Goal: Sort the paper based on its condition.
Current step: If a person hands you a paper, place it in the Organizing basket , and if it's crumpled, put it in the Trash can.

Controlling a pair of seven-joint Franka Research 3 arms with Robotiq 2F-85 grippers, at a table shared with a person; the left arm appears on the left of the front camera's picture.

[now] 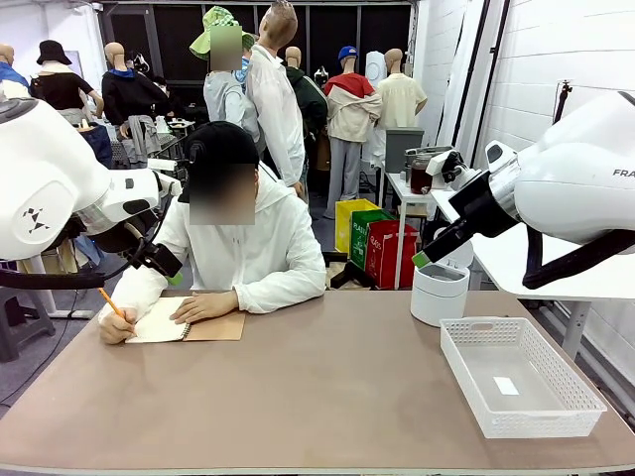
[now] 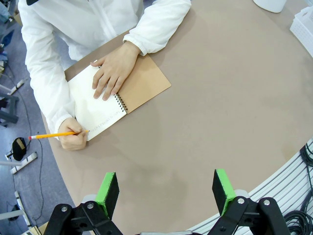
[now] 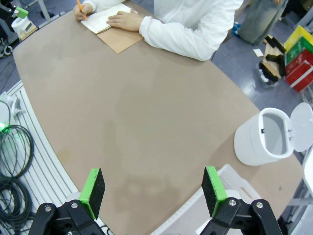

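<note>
Both wide-jawed: left end effector [image 2: 165, 185], right end effector [image 3: 153, 183] (person [image 2: 98, 24] at notebook [image 2: 146, 83]).

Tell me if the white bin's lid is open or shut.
Open: the lid stands tipped back beside the bin, and the bin's hollow inside shows from above.

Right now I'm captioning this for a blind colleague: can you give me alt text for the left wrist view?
A person in a white top writes with an orange pencil in a spiral notebook, other hand flat on the page. The left tool hangs open over the brown table.
</note>
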